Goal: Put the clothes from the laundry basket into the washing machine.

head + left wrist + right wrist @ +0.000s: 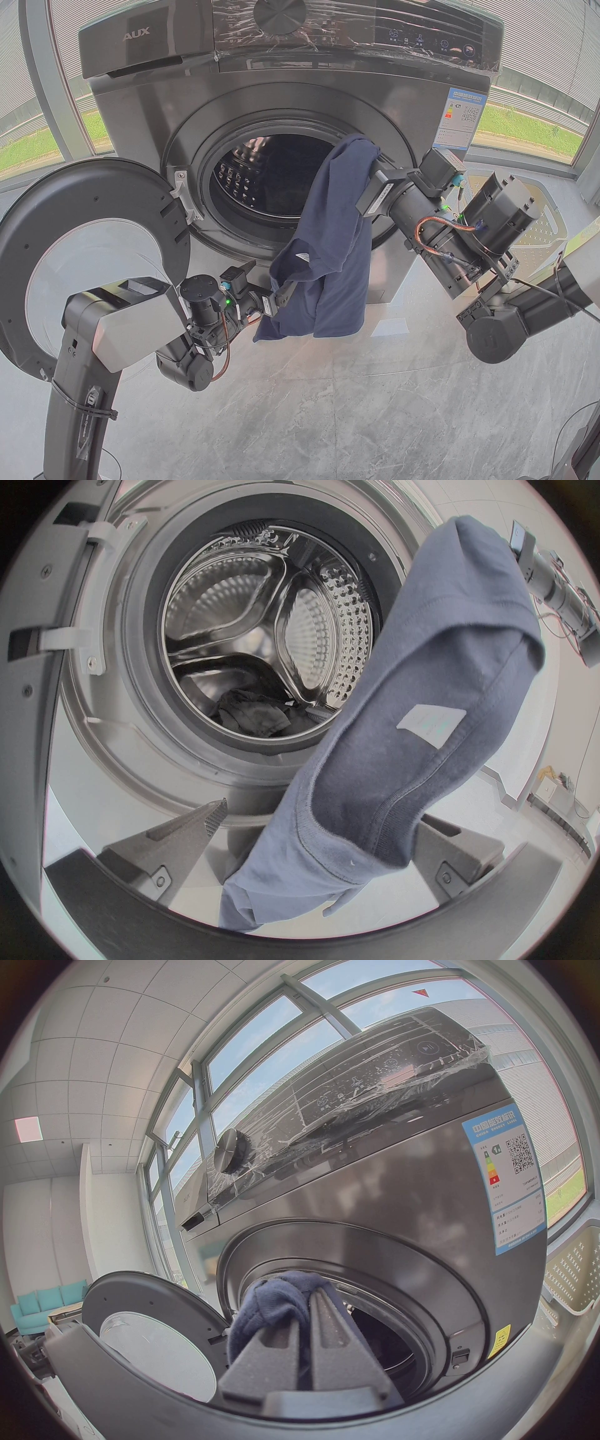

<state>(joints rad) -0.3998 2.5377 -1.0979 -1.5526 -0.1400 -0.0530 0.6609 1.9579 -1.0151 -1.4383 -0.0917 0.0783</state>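
Left of the washing machine (281, 94) opening, the round door (81, 250) stands swung wide, its pane partly hidden behind the left arm. Below the opening, the left gripper (284, 294) sits at the left side of the navy shirt (331, 250), by its collar. Its grey wedge-shaped fingers (181, 836) are spread apart, with cloth hanging loose between them and covering one tip. Inside the opening, the perforated steel drum (262, 617) holds a crumpled dark garment (250, 711), its kind hard to make out. The shirt, a soft knit with a ribbed collar, drapes across the right side of the opening, outside the drum. At the opening's right rim, the right gripper (305, 1322) has its pads pressed together on the shirt's top fold; in the head view its tips are buried in cloth. Right of the machine, a pale perforated laundry basket (544, 225) is largely blocked by the right arm, contents unseen
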